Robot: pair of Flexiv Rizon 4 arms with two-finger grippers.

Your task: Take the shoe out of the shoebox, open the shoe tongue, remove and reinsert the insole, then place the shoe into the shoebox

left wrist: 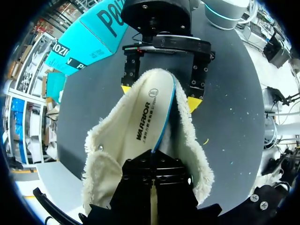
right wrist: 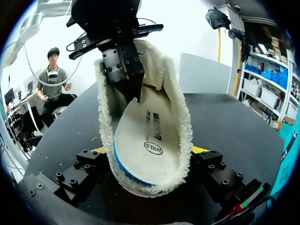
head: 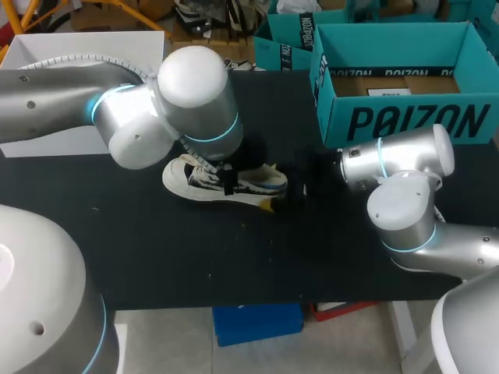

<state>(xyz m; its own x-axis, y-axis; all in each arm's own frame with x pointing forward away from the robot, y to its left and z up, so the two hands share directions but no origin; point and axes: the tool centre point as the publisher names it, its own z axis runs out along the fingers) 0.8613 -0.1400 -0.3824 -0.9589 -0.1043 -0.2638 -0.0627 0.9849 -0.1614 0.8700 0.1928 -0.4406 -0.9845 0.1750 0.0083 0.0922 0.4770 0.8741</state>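
A cream shoe (head: 251, 181) with fleece lining stands upright on the black table (head: 156, 249). In the left wrist view its opening (left wrist: 108, 154) faces me, and the white insole (left wrist: 145, 117) with a blue edge shows inside. My left gripper (left wrist: 152, 154) reaches into the shoe, shut on the insole's edge. The right wrist view shows those fingers (right wrist: 133, 79) coming down onto the insole (right wrist: 150, 136). My right gripper (right wrist: 149, 150) grips the shoe's heel (right wrist: 173, 93), one yellow tip against each side (left wrist: 194, 104). In the head view it (head: 295, 191) is at the shoe's right end.
The teal shoebox (head: 405, 117) stands open at the back right of the table, close behind my right arm. A second teal box (head: 284, 43) sits behind it. A white box (head: 47, 47) is at the far left. The table's front half is bare.
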